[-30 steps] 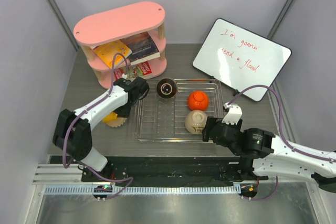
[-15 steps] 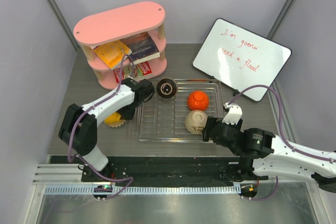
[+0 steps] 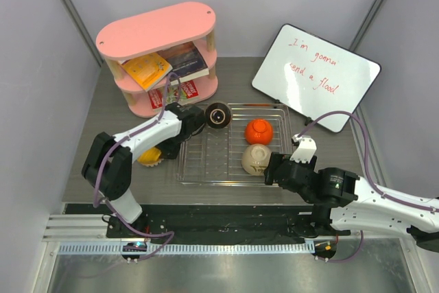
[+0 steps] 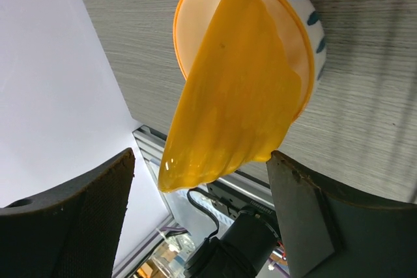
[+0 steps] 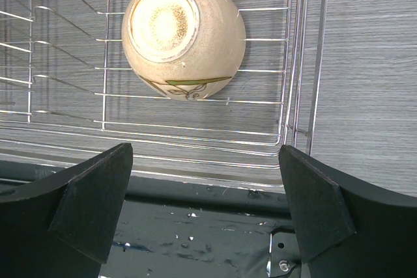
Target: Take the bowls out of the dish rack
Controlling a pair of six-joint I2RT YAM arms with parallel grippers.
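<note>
Dish rack (image 3: 206,159): shallow silver wire tray with parallel bars and a raised rim, at mid-table (image 3: 233,73), in front of the pink shelf (image 3: 158,36) and the whiteboard (image 3: 315,77).

Three bowls are in the rack:
- Dark brown bowl (image 3: 218,114), far-left corner, glossy, pale spot at its centre.
- Orange bowl (image 3: 258,130), right half toward the far side, dome up.
- Cream bowl (image 5: 189,50), just nearer than the orange one and close beside it. It is upside down, with its speckled foot ring facing my right wrist camera and a thin green leaf line on its wall.

Off the rack: the yellow bowl (image 4: 228,96) lies on the table to the rack's left, partly under my left forearm in the top view. It is glossy and translucent. It lies tilted in or against a pale bowl (image 4: 313,24) with an orange rim and blue dashes outside. I cannot tell whether it is fully nested.

Left gripper (image 4: 201,161): fingers spread wide, one to each side of the yellow bowl as seen from the wrist, and the bowl's edge meets the tip of the right-hand finger. It grips nothing.

Right gripper (image 5: 205,150): jaws wide apart and empty, hovering at the rack's near rim. The cream bowl is straight ahead of the fingers and clear of them.
</note>
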